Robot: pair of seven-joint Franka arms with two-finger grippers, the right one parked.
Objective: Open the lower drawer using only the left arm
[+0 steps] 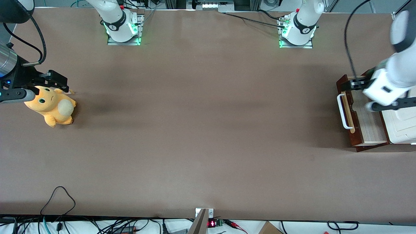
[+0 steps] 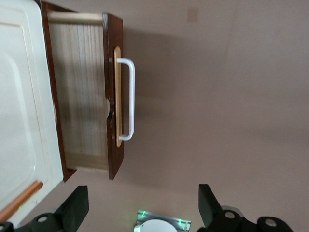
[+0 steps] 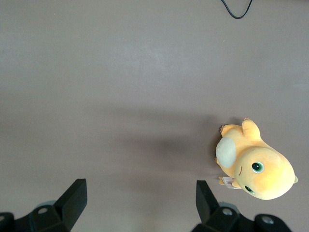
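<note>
The lower drawer (image 1: 360, 130) (image 2: 114, 96) is a dark reddish-brown box standing pulled out of the cabinet, its pale wood interior (image 2: 79, 96) showing and nothing in it. Its white bar handle (image 1: 344, 112) (image 2: 129, 99) sits on a pale wood strip, with nothing touching it. The left arm (image 1: 398, 68) hangs over the drawer. Its black gripper (image 1: 357, 96) (image 2: 142, 203) is open, raised above the drawer's end farther from the front camera. The fingers (image 2: 72, 208) stand wide apart with only table between them, clear of the handle.
The cabinet's white panel (image 1: 401, 125) (image 2: 21, 111) carries a small copper-coloured handle (image 2: 19, 200). An orange plush toy (image 1: 52, 105) (image 3: 253, 164) lies toward the parked arm's end of the table. Two arm bases (image 1: 296, 29) stand along the edge farthest from the front camera.
</note>
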